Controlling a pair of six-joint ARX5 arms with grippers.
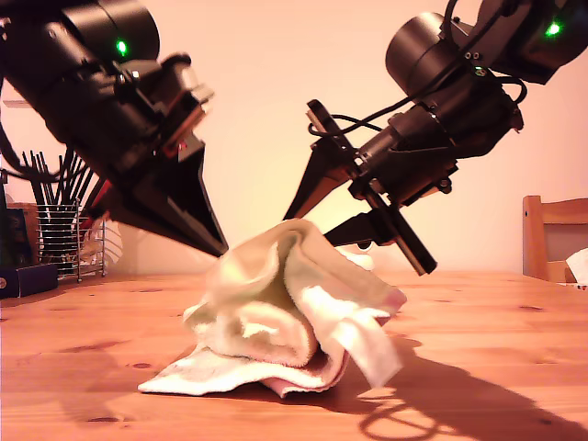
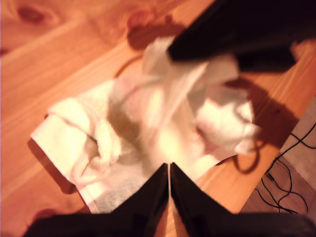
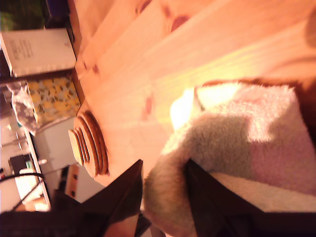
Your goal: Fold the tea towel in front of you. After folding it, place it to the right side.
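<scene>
Both pincers are at the tea towel (image 1: 276,312). The first pincer (image 2: 169,168) comes down from 10 o'clock in the exterior view. Its two tips are pressed together right at a raised edge of the cloth, so it looks to be pinching that edge. The second pincer (image 3: 165,168) comes down from 2 o'clock in the exterior view. A fat bunch of cloth sits between its jaws and they are open around that bunch.

The tea towel is in the middle of the worktop (image 1: 496,349). It is not flat. Its top is pulled up into a hump, its bottom layer lies on the wood, and a loose flap (image 1: 367,349) hangs at about 4 o'clock of the heap in the exterior view. The fold is not neat yet, so the task looks about half done.

Things could go wrong from here. The first pincer holds only a thin bit of edge, so the cloth could slip out if the arms pull apart. The second pincer could grab many layers at once, so the fold could come out lumpy. The loose flap could tuck under the wrong way and spoil the shape.
</scene>
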